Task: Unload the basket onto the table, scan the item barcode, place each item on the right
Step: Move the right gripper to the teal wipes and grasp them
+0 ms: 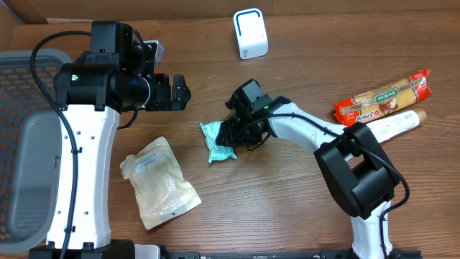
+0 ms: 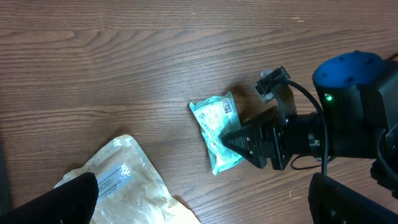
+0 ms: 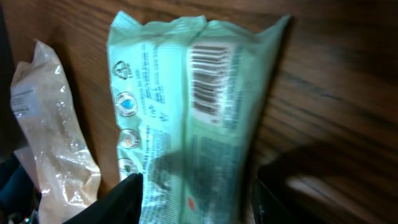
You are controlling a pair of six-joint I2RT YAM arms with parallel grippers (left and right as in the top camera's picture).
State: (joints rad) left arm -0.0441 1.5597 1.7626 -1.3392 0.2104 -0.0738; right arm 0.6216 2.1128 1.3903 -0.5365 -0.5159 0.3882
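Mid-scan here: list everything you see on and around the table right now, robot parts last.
green packet: one, pale green, table centre, barcode facing up
clear pouch: one, clear with pale contents, front left of the packet
pasta pack: one, red and orange, far right
tube: one, white with a tan end, beside the pasta pack on the near side
white device: one, white with a blue outline, back of the table
basket: one, grey mesh, left edge
table: one, brown wood
left gripper: one, black, open and empty, left of centre
right gripper: one, black, fingers on either side of the green packet, grip unclear
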